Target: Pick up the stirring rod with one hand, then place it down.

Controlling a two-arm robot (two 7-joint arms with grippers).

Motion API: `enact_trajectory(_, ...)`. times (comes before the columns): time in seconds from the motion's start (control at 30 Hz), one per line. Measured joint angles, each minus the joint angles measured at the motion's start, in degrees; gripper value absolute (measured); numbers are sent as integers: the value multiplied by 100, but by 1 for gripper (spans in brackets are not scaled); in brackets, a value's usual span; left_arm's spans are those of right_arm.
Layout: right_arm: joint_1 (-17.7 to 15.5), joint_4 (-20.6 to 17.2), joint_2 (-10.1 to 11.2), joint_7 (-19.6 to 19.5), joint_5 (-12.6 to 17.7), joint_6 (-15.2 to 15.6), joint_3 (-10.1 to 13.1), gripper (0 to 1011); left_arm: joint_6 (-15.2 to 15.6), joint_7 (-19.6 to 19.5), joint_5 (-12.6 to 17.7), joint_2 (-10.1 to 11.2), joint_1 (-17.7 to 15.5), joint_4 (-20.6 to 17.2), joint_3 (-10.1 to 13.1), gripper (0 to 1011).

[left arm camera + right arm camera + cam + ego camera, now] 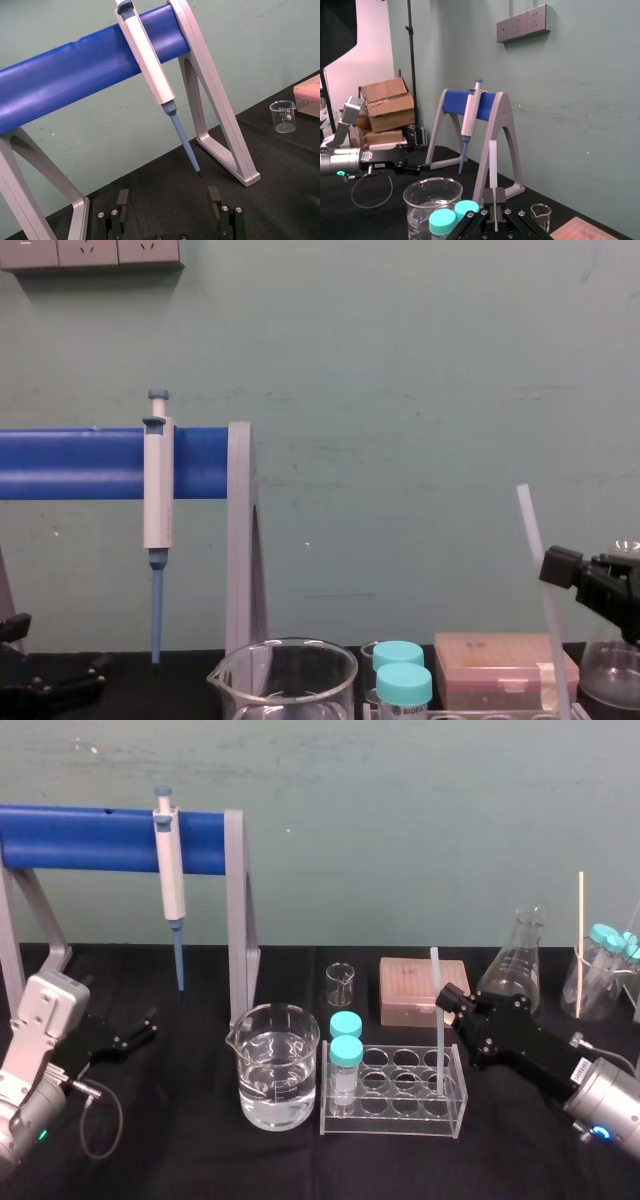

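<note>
- Closest to me on the left, my left gripper [143,1028] hangs low over the black table [200,1160], jaws spread wide with nothing between them.
- Front and centre, a beaker [278,1065] of water stands just beside a clear tube rack [395,1122], which holds two teal-capped tubes [346,1052] at its left end.
- My right gripper [447,1004] reaches in from the right above the rack's right end, jaws clamped on the stirring rod [437,975].
- That rod stands nearly upright, its lower end down among the rack's right-hand wells.
- Behind the rack are a small beaker [340,983], a pink box [405,992] and a conical flask [515,965].
- Farthest back, a pipette [170,870] hangs on a blue stand [90,838].
</note>
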Motion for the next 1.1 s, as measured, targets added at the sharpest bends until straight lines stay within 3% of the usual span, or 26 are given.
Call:
enact_trajectory(0.67,74,467,-187,-30,-251,-32,-82,29,0,0,0,0,0,0,0,1000)
enact_trajectory(1.1,79,491,-199,-101,-336,13,-86,29,0,0,0,0,0,0,0,1000)
